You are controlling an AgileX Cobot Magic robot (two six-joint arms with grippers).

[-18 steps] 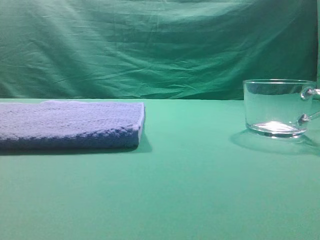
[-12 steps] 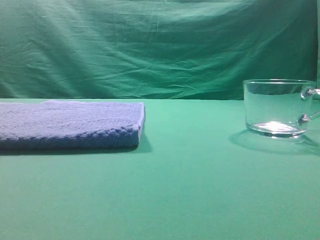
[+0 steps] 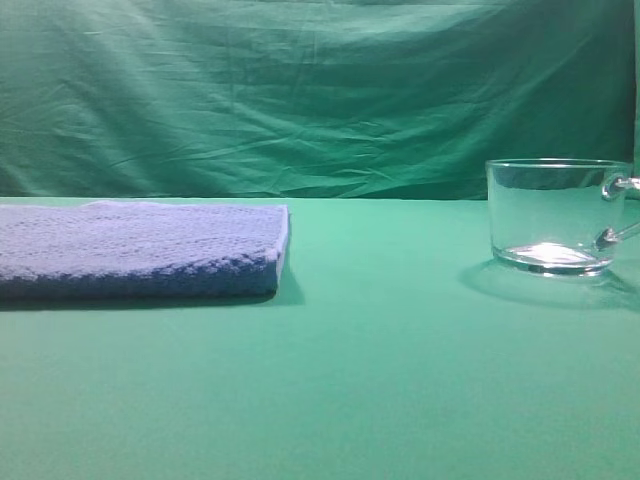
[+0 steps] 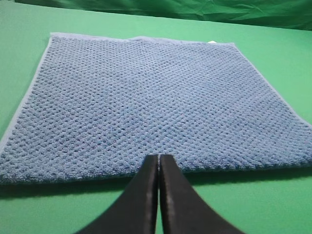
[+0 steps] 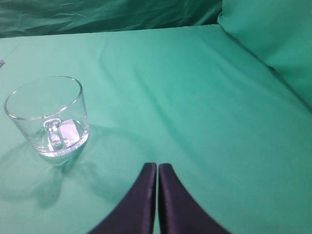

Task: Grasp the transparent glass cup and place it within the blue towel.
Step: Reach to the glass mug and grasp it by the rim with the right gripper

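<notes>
The transparent glass cup stands upright on the green table at the far right, its handle at the frame's edge. In the right wrist view the cup sits to the upper left, handle facing the camera. My right gripper is shut and empty, to the right of the cup and nearer the camera. The blue towel lies flat at the left. In the left wrist view the towel fills much of the frame. My left gripper is shut and empty at the towel's near edge. Neither gripper shows in the high view.
The green cloth table stretches between towel and cup. A green cloth backdrop hangs behind. In the right wrist view a raised fold of green cloth stands at the upper right.
</notes>
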